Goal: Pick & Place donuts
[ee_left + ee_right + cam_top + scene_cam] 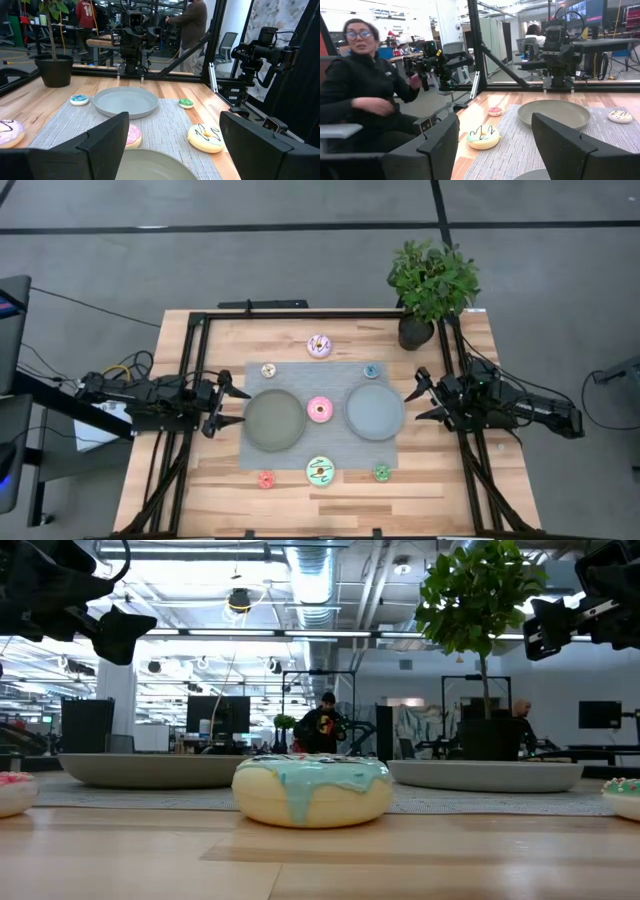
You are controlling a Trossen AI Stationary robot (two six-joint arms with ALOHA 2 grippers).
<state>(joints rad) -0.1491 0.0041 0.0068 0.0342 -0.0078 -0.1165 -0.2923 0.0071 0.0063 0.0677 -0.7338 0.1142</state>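
Note:
Seven donuts sit around a grey placemat (320, 442). The white-lilac one (319, 345) rests on bare wood at the far side. The tan (268, 370), blue (371, 370) and pink (320, 409) donuts lie on the mat. Along its near edge are the red (266, 479), mint-green (320, 471) and green (382, 472) donuts. My left gripper (238, 406) hovers open beside the left plate. My right gripper (418, 396) hovers open beside the right plate. In the left wrist view the pink donut (131, 136) and the mint-green donut (205, 137) lie ahead of the open fingers.
Two grey round plates, the left (273, 419) and the right (375, 411), stand on the mat. A potted plant (432, 285) stands at the table's far right corner. Black frame rails (300, 314) border the table. A person (360, 80) sits beyond the table's near side.

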